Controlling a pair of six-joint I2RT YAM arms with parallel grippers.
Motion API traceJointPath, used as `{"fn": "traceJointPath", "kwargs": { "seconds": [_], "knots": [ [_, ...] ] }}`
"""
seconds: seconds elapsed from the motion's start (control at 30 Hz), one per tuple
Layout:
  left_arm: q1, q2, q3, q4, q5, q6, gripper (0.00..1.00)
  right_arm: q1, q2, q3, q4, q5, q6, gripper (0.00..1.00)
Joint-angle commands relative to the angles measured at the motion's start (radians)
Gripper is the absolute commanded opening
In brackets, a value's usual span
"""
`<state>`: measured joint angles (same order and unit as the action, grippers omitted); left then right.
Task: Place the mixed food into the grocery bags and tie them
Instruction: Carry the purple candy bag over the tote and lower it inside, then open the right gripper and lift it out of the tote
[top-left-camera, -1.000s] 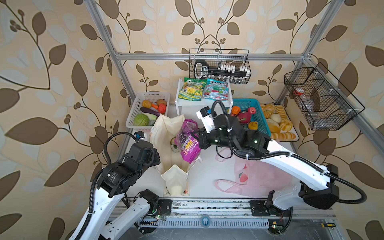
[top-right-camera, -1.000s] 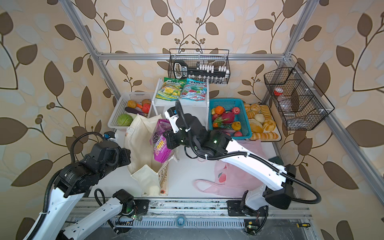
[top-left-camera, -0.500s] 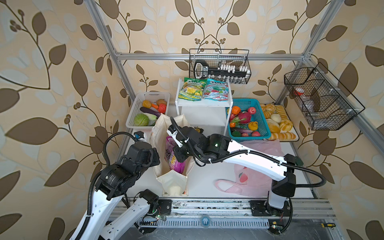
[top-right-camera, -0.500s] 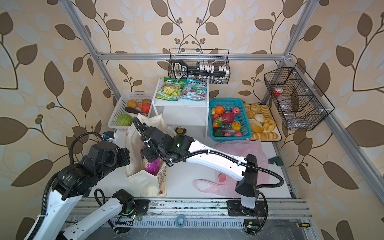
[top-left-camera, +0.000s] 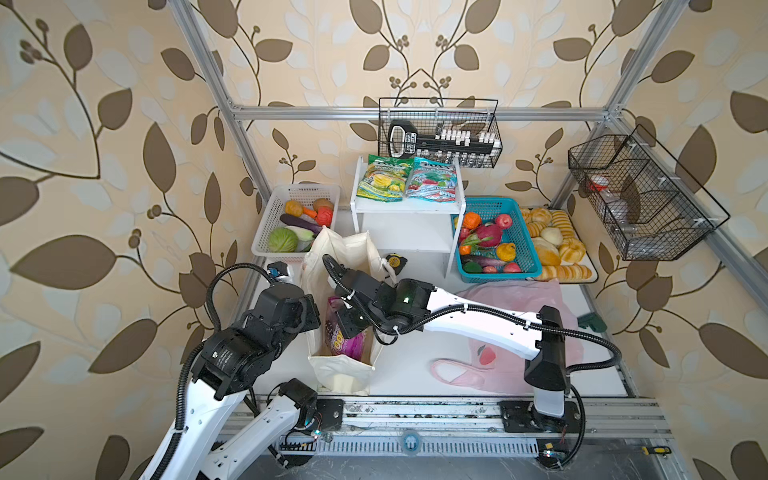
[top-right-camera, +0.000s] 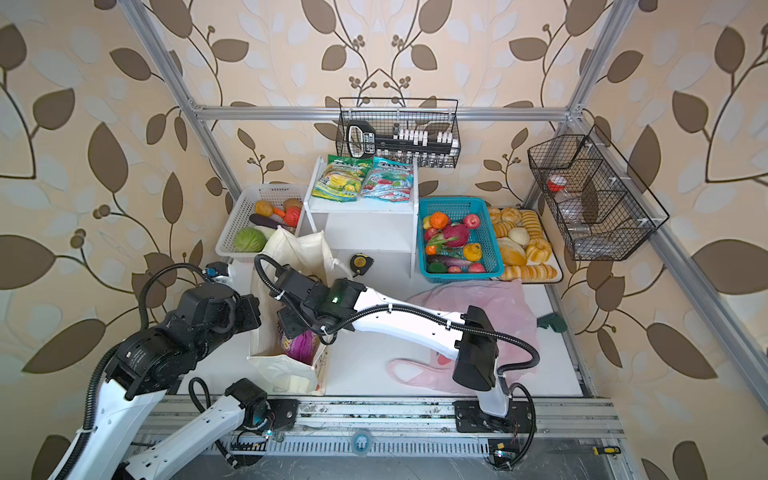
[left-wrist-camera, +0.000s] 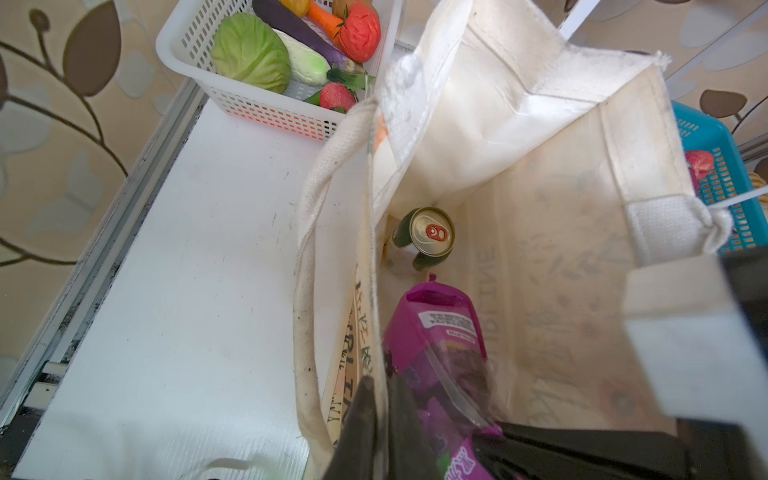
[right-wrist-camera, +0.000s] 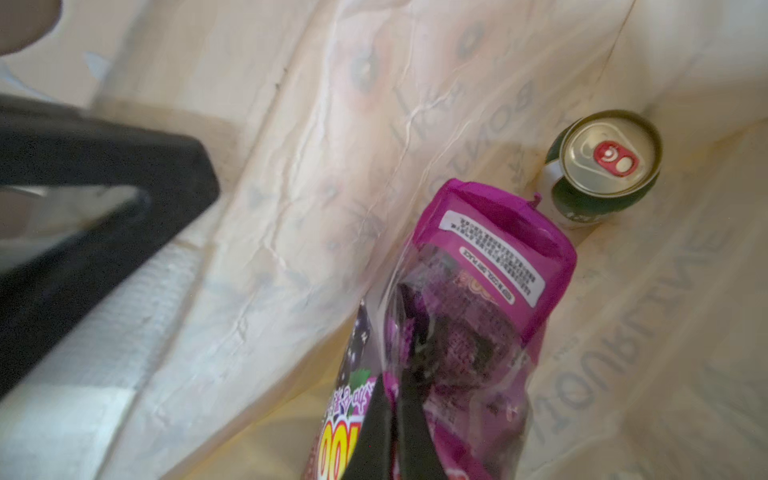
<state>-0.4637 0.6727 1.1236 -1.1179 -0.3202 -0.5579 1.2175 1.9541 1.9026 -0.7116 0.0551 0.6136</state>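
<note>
While the left pincer (left-wrist-camera: 379, 401) nips the rim of the tote (left-wrist-camera: 519, 104), the right pincer (right-wrist-camera: 392, 411) clamps the purple packet (right-wrist-camera: 490, 257) inside it.

Two overhead views angled downward, wrist cameras close, sharing tote (left-wrist-camera: 540, 257) interior

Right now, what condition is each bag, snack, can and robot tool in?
Cream canvas tote bag: upright, mouth open, untied.
Purple snack packet: inside the tote, gripped.
Green drink can: standing on the tote's bottom.
Thin pink plastic bag: lying flat, handles untied.
Teal-and-red snack packet: lying on the white shelf.
Left tool: shut on the tote's rim.
Right tool: shut on the purple packet.
</note>
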Motion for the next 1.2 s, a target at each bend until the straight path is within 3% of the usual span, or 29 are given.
{"fn": "traceJointPath", "kwargs": {
  "seconds": [0.0,0.17,0.33,0.47,0.63,0.8,1.0,1.03,1.13,1.17],
  "knots": [
    [0.003,-0.015,-0.010,0.053,-0.034,-0.032,0.00,0.010,0.002,-0.020,0.113,-0.021,0.064,0.00],
    [0.004,-0.009,-0.004,0.050,-0.043,-0.032,0.00,0.004,0.001,-0.027,0.171,-0.076,0.066,0.00],
    [0.003,-0.007,0.004,0.040,-0.065,-0.028,0.00,-0.004,-0.019,-0.073,0.199,-0.184,0.072,0.19],
    [0.004,-0.011,0.001,0.036,-0.078,-0.033,0.00,-0.020,-0.066,-0.117,0.221,-0.228,0.077,0.40],
    [0.004,-0.010,-0.003,0.029,-0.099,-0.041,0.00,-0.033,-0.172,-0.159,0.275,-0.240,0.048,0.50],
    [0.003,-0.009,0.010,0.020,-0.142,-0.039,0.00,-0.039,-0.287,-0.163,0.278,-0.170,-0.032,0.55],
    [0.005,-0.015,0.013,0.023,-0.151,-0.023,0.01,-0.109,-0.520,-0.291,0.329,0.091,-0.159,0.58],
    [0.004,-0.014,0.015,0.024,-0.151,-0.017,0.13,-0.138,-0.559,-0.331,0.354,0.106,-0.159,0.59],
    [0.004,-0.018,0.022,0.038,-0.132,0.016,0.25,-0.289,-0.665,-0.414,0.397,0.081,-0.084,0.57],
    [0.004,-0.021,0.027,0.038,-0.140,0.018,0.37,-0.349,-0.687,-0.421,0.394,0.051,-0.052,0.57]
  ]
}}
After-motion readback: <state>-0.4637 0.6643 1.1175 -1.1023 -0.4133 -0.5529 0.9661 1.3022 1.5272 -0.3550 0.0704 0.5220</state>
